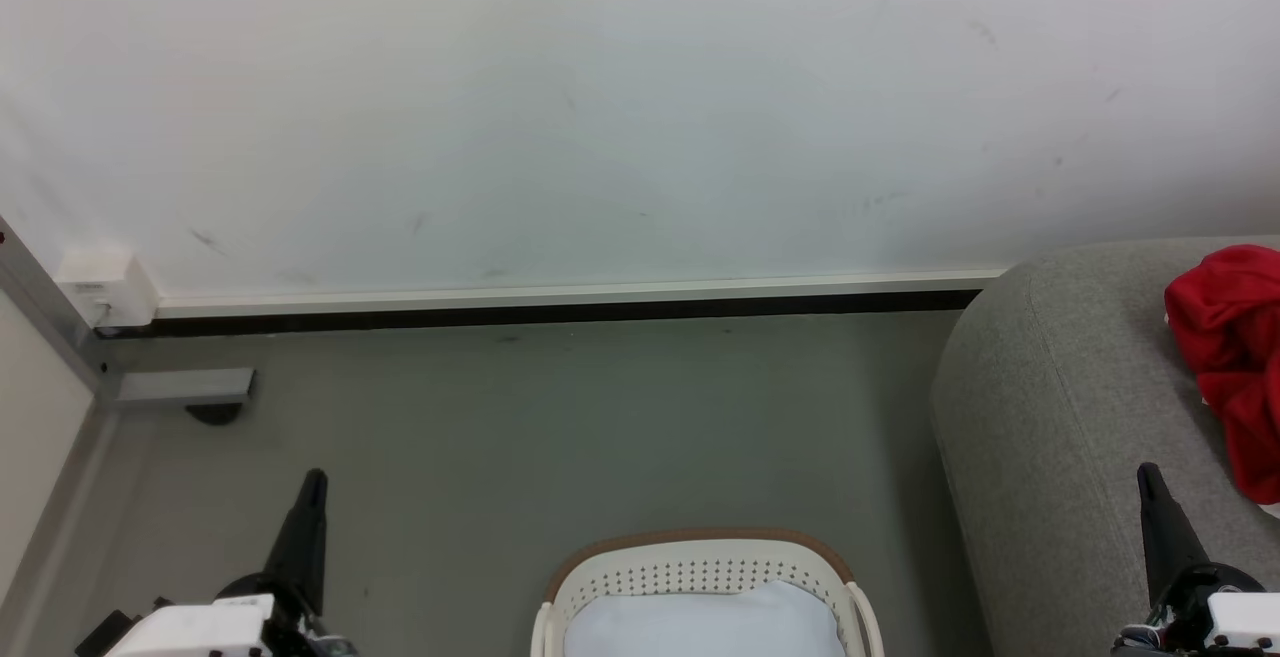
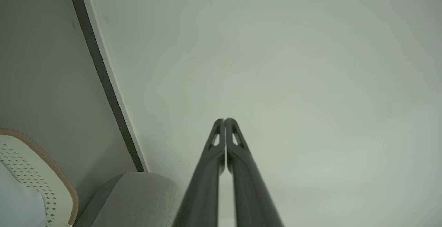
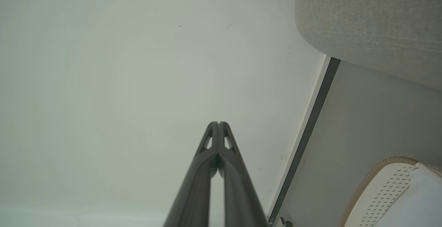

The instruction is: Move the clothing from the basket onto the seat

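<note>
clothing on seat, basket left

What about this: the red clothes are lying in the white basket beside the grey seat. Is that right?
Not quite. The red clothing lies on the grey seat, not in the white basket beside it, as the head view shows.

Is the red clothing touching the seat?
Touching. Head view: the clothing lies draped on the seat, its fabric resting directly on the grey upholstery with no gap.
</note>
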Controlling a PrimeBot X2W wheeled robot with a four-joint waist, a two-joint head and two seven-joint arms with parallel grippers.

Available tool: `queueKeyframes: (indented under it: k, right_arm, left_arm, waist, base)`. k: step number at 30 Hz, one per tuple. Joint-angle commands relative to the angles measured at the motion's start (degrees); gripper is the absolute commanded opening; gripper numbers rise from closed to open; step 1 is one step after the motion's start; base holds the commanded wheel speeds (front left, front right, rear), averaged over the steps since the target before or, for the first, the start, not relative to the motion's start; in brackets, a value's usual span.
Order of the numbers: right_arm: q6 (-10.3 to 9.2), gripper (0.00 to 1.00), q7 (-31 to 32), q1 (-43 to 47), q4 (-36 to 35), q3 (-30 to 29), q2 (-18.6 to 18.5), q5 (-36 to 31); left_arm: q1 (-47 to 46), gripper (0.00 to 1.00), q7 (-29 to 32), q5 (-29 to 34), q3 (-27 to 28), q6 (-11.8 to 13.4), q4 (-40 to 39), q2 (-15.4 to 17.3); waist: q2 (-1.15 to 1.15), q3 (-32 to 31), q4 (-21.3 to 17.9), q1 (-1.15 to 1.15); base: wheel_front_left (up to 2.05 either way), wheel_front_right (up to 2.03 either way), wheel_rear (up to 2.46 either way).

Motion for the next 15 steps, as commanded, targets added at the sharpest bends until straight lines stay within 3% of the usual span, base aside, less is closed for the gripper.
queueKeyframes:
  k: [1,15]
  right_arm:
    - [-0.12,0.0,0.12,-0.45,0.09,-0.15,-0.06,-0.09]
    - [-0.12,0.0,0.22,-0.46,0.1,-0.23,0.02,-0.17]
  left_arm:
    - [-0.45,0.0,0.28,-0.81,0.13,-0.36,0.05,0.41]
    - [-0.45,0.0,0.28,-0.8,0.13,-0.36,0.06,0.41]
  waist:
    - [0.0,0.0,0.0,0.0]
    - [0.0,0.0,0.0,0.0]
  base:
    - [0.0,0.0,0.0]
    - [0.0,0.0,0.0]
